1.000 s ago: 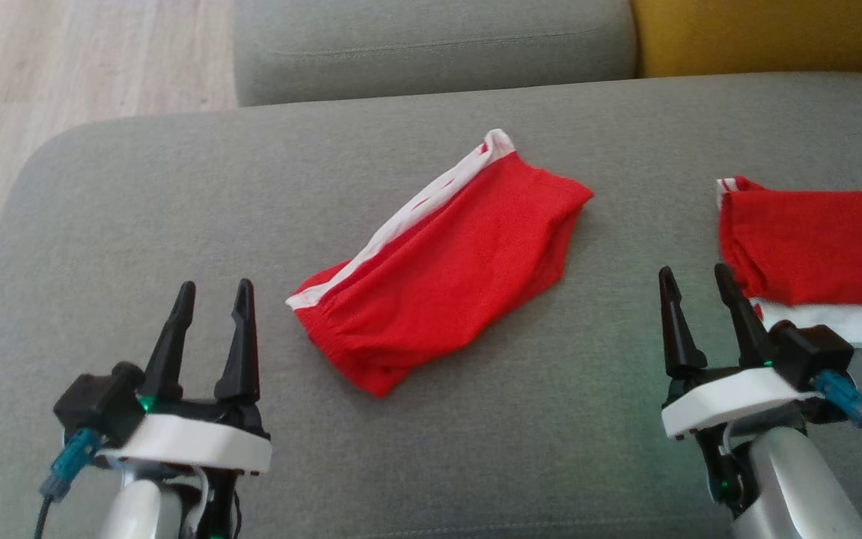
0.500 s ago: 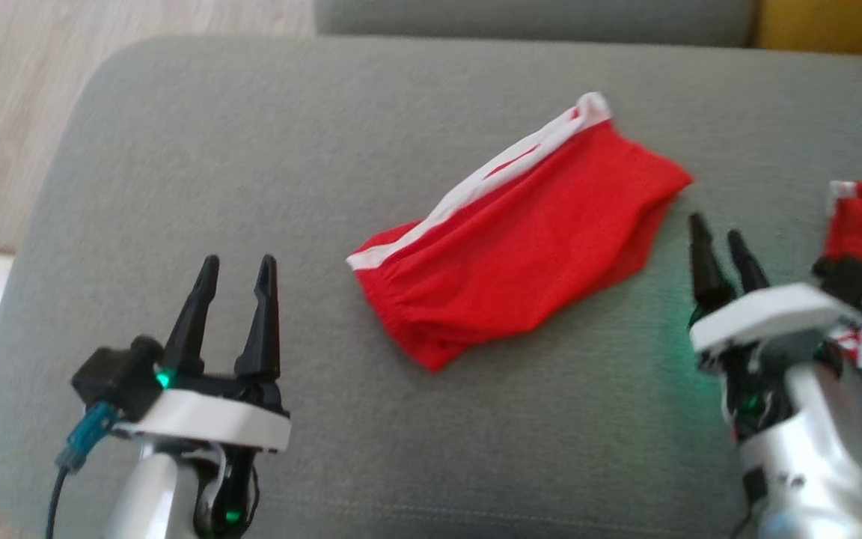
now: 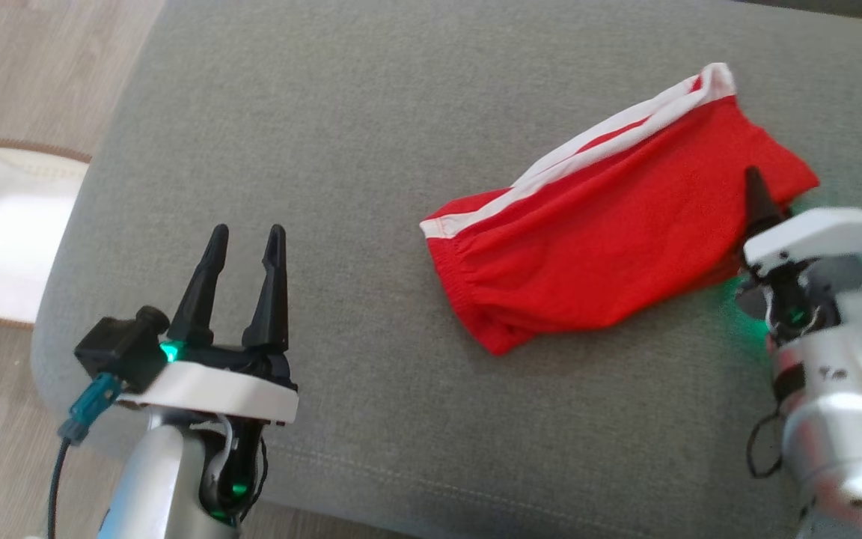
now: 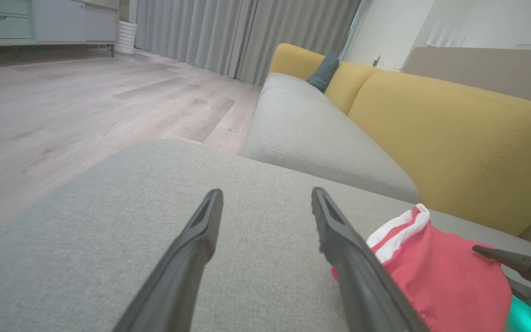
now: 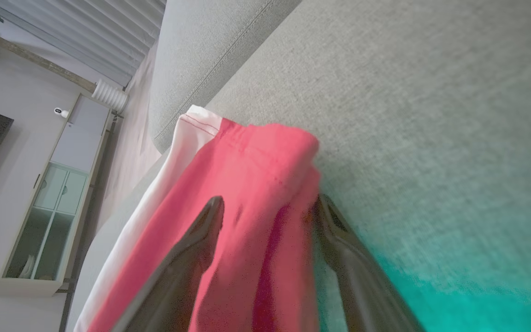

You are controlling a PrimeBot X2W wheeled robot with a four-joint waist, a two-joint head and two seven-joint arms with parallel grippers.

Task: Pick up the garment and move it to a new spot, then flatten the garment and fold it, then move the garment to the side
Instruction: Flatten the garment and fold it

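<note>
Right of the garment (image 3: 610,239), the right pincer (image 5: 268,203) has moved in, spread astride its edge; left pincer (image 3: 245,236) hangs released.

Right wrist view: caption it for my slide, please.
Open right hand at the edge of red shorts on a grey sofa.

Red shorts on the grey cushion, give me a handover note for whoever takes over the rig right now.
Left tool: open, empty, above the near-left part of the grey fabric cushion, apart from the garment.
Right tool: open, jaws straddling the right end of the red shorts with the white side stripe, not closed on them.
Garment: lies rumpled on the cushion, toward the robot's right.
Done: nothing yet, no grasp made.
Left: close on the shorts, lift and move them, flatten, fold, then set them aside.
</note>
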